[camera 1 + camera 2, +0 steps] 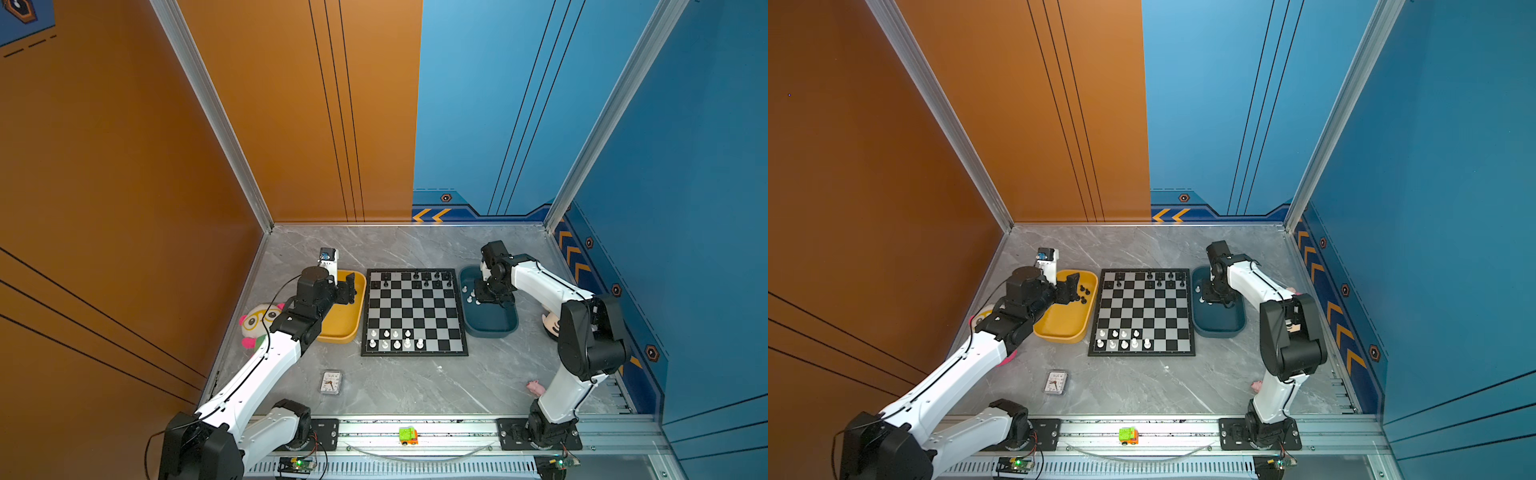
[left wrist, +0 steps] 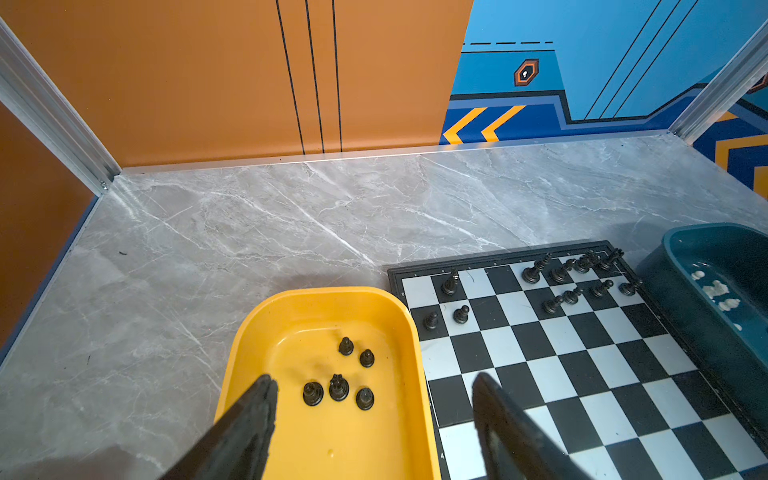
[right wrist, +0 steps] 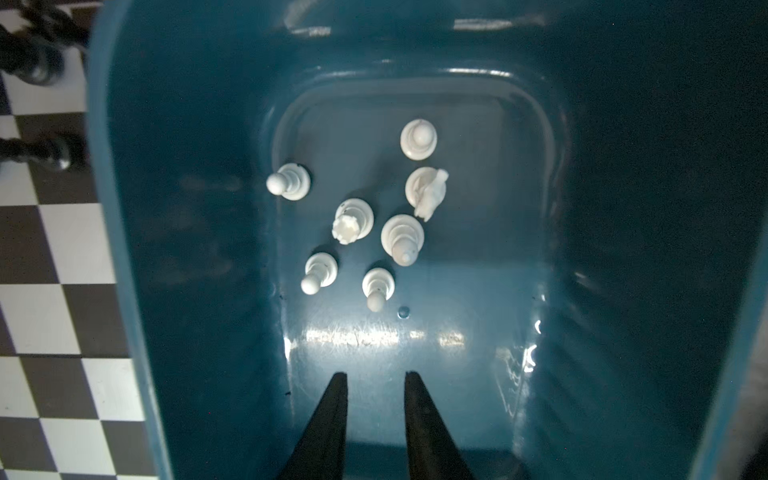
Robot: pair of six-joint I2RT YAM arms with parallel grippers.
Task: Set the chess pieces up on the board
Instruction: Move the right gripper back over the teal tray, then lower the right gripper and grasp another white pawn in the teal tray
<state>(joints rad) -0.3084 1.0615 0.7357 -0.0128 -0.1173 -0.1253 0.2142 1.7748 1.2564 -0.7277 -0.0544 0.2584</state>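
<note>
Near edge of the counter: green-and-orange toy car (image 1: 408, 435) on the metal rail, a small clock (image 1: 331, 382) lying flat left of middle, a pink pig (image 1: 536, 387) beside the right arm. Further in, the board (image 1: 415, 311) lies flat mid-counter. The white chess pieces on the board (image 1: 397, 344) number nine and stand upright in its two near rows, bunched toward the near left corner. A yellow tray (image 2: 316, 436) lies along the board's left edge and a teal tray (image 3: 187, 208) along its right edge. The left gripper (image 2: 374, 379) hangs above the yellow tray with jaws spread wide, empty and touching nothing. Just ahead of its tips, five black pieces (image 2: 338, 387) stand upright on the tray floor, toward the far end. The right gripper (image 3: 375, 374) is down inside the teal tray, jaws apart by a narrow gap with nothing between them. Whether the tips touch the floor, cannot tell. Seven white pieces (image 3: 402, 237) stand clustered in the tray's far half, clear of the tips. In the board's two far rows stand eleven black pieces on the board (image 2: 536, 268), most toward the far right corner.
</note>
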